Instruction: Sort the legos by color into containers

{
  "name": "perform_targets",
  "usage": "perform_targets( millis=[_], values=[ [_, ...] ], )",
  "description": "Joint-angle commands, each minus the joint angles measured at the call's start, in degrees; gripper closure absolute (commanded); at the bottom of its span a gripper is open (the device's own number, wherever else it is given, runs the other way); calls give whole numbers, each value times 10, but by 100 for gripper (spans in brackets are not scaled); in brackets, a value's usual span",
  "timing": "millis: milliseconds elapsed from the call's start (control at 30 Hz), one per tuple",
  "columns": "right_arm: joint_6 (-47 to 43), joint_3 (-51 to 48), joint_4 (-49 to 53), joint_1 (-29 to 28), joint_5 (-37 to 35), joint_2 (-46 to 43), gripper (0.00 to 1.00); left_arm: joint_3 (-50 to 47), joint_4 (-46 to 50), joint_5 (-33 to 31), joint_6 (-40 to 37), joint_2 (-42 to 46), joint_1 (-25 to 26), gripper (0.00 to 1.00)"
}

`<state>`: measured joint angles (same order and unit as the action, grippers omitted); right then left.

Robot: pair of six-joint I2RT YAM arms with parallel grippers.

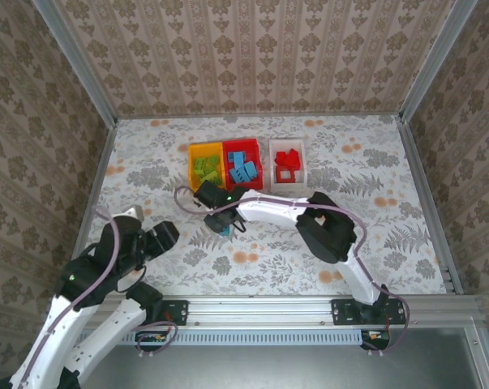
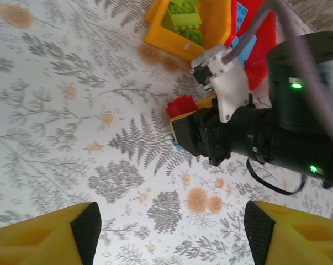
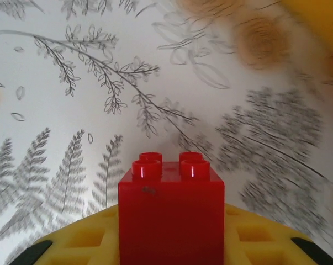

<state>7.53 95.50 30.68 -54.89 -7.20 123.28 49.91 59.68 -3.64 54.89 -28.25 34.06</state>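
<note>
right gripper [image 1: 220,226] clamped on a red brick [image 3: 170,212] down at the table [image 1: 349,162].
left gripper [image 2: 172,232] open, empty. green bricks [image 1: 206,168] fill the yellow bin [image 1: 190,166], blue bricks [image 1: 241,167] the red bin [image 1: 259,174], red bricks [image 1: 287,162] the white bin [image 1: 271,166]; sorting looks nearly done.

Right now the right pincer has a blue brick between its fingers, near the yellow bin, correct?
No, the brick is red, not blue; the right wrist view shows it. It does sit between the fingers of the right pincer, near the yellow bin.
</note>
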Motion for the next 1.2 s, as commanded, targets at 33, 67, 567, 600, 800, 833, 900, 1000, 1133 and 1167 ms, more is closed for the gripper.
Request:
perform_targets(
  millis=[33,67,567,600,800,833,900,1000,1133,1167],
  values=[
    [39,-57,-37,13,-50,-152,73,6,-137,68,-6,-84,3,29],
    [51,-79,-40,24,-53,-179,73,18,-158,74,-11,-109,6,29],
    [181,-218,-56,284,8,-270,72,266,-254,-42,-127,-492,208,29],
    [181,-206,-51,287,7,-254,72,273,-256,-43,-128,-505,213,29],
    [190,-141,-22,309,7,-163,68,301,-258,-52,-137,-553,231,29],
    [191,-136,-23,310,10,-150,67,300,-256,-55,-137,-556,233,29],
    [190,-128,-28,312,14,-132,65,297,-249,-64,-135,-556,236,29],
    [185,-112,-23,314,15,-113,59,284,-237,-75,-131,-548,237,29],
    [183,-113,-27,313,18,-131,38,259,-218,-94,-127,-526,244,29],
    [183,-117,-29,313,18,-142,36,249,-213,-100,-125,-519,246,28]
  ],
)
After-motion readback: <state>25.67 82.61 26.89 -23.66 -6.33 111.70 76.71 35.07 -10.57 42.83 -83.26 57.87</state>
